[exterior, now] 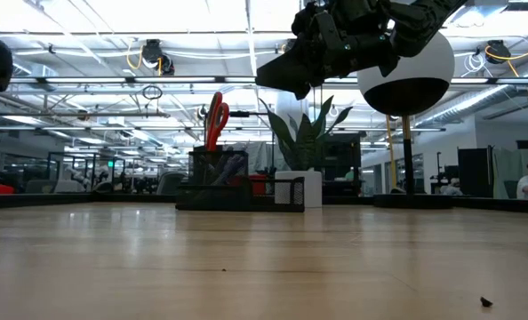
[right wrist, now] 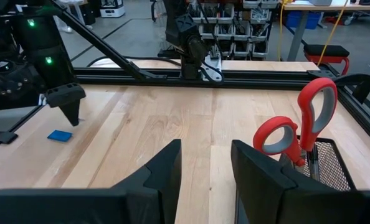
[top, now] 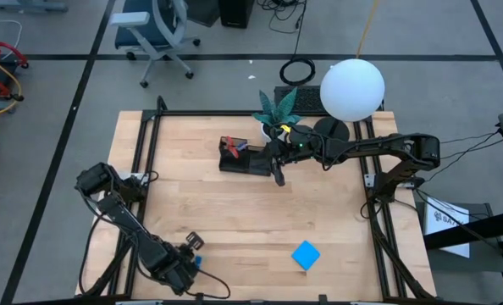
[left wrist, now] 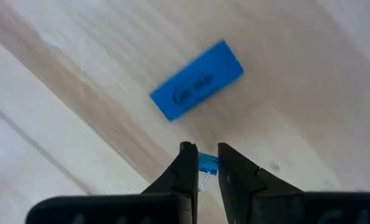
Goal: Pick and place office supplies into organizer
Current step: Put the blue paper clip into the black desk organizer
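The left gripper is hanging above the near left part of the wooden desk, close to its front edge. Its jaws are almost together and are pinching a small blue clip-like piece with a thin wire loop; what this piece is exactly I cannot tell. On the desk just beyond the fingertips, a small blue eraser is lying flat with dark writing on its top, apart from the jaws.

The right gripper is hovering over the far middle of the desk, just beside the right end of the black organizer. Its jaws are standing apart with nothing between them. In the right wrist view the red-handled scissors are standing upright in the mesh section of the organizer, handles up, near the right finger but not touching it. In the low view some slim pens are also showing in the organizer, but they are too small to count.

The bright blue square pad is lying flat on the near right part of the desk, well apart from both grippers. A plant in a white pot is standing just behind the organizer.
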`<state>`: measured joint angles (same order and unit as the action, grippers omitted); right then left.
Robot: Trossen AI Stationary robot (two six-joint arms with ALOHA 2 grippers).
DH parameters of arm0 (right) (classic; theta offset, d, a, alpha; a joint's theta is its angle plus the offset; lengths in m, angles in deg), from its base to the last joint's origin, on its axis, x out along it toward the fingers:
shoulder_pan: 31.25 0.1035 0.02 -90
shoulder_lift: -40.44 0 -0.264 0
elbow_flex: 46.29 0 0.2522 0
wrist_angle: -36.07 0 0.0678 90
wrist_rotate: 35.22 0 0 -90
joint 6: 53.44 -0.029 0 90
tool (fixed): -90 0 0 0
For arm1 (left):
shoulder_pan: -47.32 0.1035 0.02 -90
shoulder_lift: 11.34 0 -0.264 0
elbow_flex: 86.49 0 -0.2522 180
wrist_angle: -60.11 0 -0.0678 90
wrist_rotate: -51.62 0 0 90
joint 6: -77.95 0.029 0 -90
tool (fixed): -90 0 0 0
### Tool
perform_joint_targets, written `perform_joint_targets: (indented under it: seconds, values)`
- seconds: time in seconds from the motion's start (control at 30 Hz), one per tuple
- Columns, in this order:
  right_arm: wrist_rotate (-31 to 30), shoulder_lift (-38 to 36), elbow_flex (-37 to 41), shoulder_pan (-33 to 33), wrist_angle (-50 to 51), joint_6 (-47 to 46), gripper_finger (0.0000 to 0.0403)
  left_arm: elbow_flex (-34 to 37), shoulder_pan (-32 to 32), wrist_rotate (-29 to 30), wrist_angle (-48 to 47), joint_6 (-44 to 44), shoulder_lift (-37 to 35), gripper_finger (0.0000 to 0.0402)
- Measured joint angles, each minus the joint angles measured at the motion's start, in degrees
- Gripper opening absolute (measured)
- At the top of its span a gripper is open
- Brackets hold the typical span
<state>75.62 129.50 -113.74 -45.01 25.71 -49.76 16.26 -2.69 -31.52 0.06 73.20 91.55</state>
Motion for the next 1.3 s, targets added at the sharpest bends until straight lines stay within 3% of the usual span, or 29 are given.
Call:
perform_joint_targets:
  seconds: [0.47,1.0,1.3]
  values:
    - [0.02,0.0,0.0,0.01,-0.01,0.0,0.013,-0.09,4.5,9.24,-4.86,-4.88,-2.78,0.0043]
    - [0.04,0.0,0.0,1.15,-0.83,-1.31,0.013,0.24,10.11,32.36,-4.4,-5.21,-20.36,0.0043]
    - [0.07,0.0,0.0,1.54,-1.36,-1.01,0.013,0.61,16.24,38.43,-2.54,-4.53,-22.05,0.0043]
